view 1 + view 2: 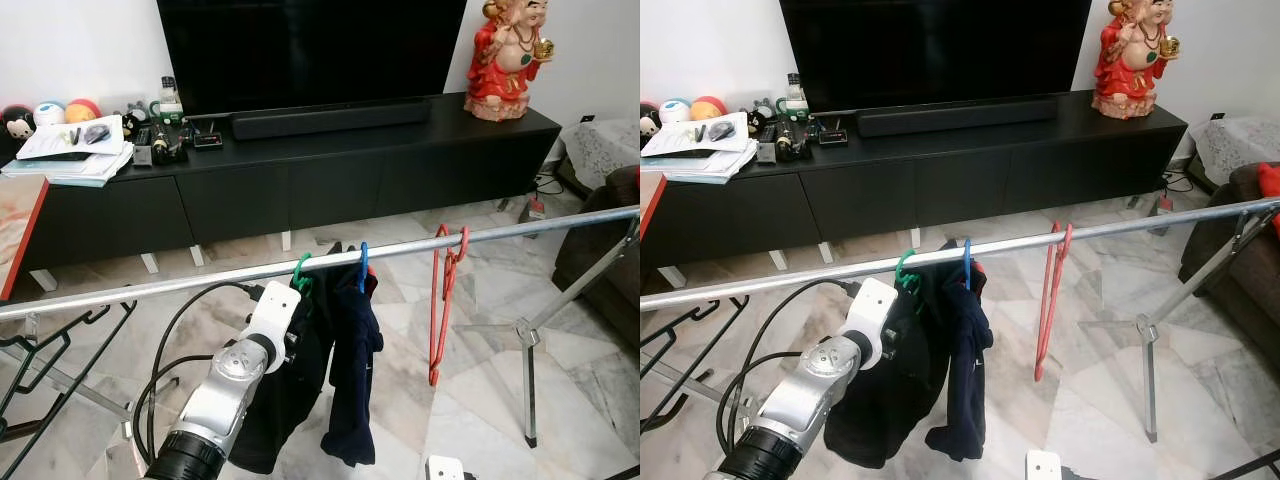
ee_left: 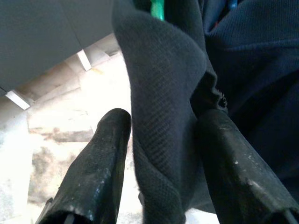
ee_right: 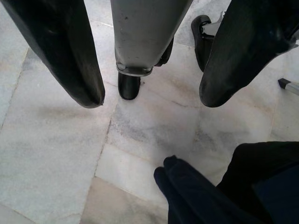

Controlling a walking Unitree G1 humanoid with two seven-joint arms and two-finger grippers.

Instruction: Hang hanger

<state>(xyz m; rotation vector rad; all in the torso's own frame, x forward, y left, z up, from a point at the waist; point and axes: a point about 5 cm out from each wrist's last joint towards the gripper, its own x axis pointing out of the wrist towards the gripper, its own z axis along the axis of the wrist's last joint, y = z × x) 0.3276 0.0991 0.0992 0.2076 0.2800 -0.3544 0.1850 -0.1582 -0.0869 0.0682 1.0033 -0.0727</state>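
Note:
A green hanger carrying a black garment is hooked over the silver rail. Right beside it, a blue hanger holds a navy garment, and an empty red hanger hangs further right. My left arm is raised to the black garment just under the green hook. In the left wrist view my left gripper is open, with a fold of the black garment between its fingers. My right gripper hangs open above the marble floor.
The rack's leg stands at the right, and a black notched frame is at the lower left. A black TV cabinet with a red statue lies behind. A dark sofa is at the right. A grey leg with a caster is near my right gripper.

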